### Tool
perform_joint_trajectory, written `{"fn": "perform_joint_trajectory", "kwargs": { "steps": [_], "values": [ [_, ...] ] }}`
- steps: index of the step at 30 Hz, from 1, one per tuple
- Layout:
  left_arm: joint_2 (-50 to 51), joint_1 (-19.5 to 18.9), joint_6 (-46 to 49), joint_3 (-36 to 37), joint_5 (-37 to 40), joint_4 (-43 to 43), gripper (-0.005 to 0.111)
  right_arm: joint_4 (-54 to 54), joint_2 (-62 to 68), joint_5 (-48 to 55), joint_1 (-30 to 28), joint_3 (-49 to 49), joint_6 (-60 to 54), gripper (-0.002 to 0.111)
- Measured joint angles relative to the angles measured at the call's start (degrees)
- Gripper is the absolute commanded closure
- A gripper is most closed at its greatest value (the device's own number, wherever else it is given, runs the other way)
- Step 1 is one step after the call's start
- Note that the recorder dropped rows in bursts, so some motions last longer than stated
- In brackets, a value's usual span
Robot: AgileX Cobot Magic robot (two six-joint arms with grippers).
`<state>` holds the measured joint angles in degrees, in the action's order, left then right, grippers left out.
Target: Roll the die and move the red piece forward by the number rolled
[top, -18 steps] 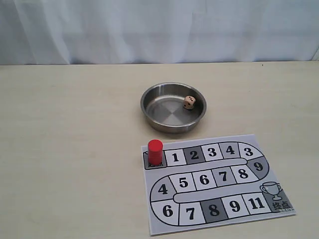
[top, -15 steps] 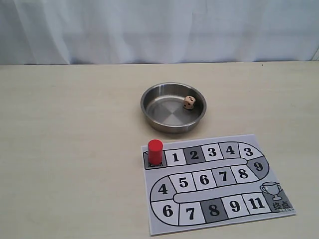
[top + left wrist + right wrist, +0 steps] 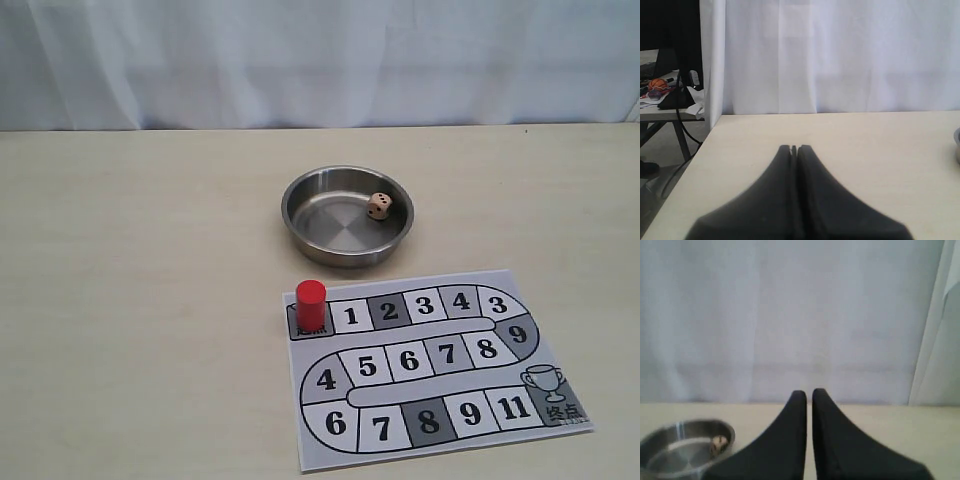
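The die (image 3: 379,205), a light tan cube with dark dots, lies inside a steel bowl (image 3: 290,215) against its right wall. The red piece (image 3: 311,305) stands upright on the dark start square of the paper game board (image 3: 430,365), just left of square 1. Neither gripper appears in the exterior view. In the left wrist view my left gripper (image 3: 794,147) is shut and empty over bare table. In the right wrist view my right gripper (image 3: 809,391) is shut with a hairline gap, holding nothing. The bowl (image 3: 690,425) and die (image 3: 718,444) lie off to its side.
The board's numbered track winds toward a trophy square (image 3: 545,382) at the front right. A white curtain (image 3: 320,60) backs the table. The left wrist view shows the table's side edge (image 3: 700,145), with a second table and cables beyond it.
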<state>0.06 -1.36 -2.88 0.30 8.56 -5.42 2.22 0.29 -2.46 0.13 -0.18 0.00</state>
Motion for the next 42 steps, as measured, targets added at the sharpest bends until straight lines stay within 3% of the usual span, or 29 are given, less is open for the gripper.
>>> {"fn": "perform_joint_trajectory", "kwargs": {
  "steps": [2,5,13,17,23,25,29,34,42],
  "values": [
    [0.0,0.0,0.0,0.0,0.0,0.0,0.107,-0.2,0.0,-3.5,0.0,0.0,2.2,0.104],
    [0.0,0.0,0.0,0.0,0.0,0.0,0.107,-0.2,0.0,-0.7,0.0,-4.8,5.7,0.104],
    [0.0,0.0,0.0,0.0,0.0,0.0,0.107,-1.8,10.9,24.4,0.0,-27.2,6.7,0.104],
    [0.0,0.0,0.0,0.0,0.0,0.0,0.107,-4.7,19.5,28.5,0.0,-33.0,6.7,0.104],
    [0.0,0.0,0.0,0.0,0.0,0.0,0.107,-9.7,34.7,33.2,0.0,-40.8,-6.0,0.068],
    [0.0,0.0,0.0,0.0,0.0,0.0,0.107,-14.2,38.6,34.4,0.0,-42.2,-11.6,0.062],
    [0.0,0.0,0.0,0.0,0.0,0.0,0.107,-22.9,45.9,37.6,0.0,-44.6,-21.1,0.062],
    [0.0,0.0,0.0,0.0,0.0,0.0,0.107,-28.4,54.9,41.0,0.7,-48.0,-24.6,0.062],
    [0.0,0.0,0.0,0.0,0.0,0.0,0.107,-23.7,66.5,40.9,11.2,-54.2,-22.4,0.062]
  ]
}}
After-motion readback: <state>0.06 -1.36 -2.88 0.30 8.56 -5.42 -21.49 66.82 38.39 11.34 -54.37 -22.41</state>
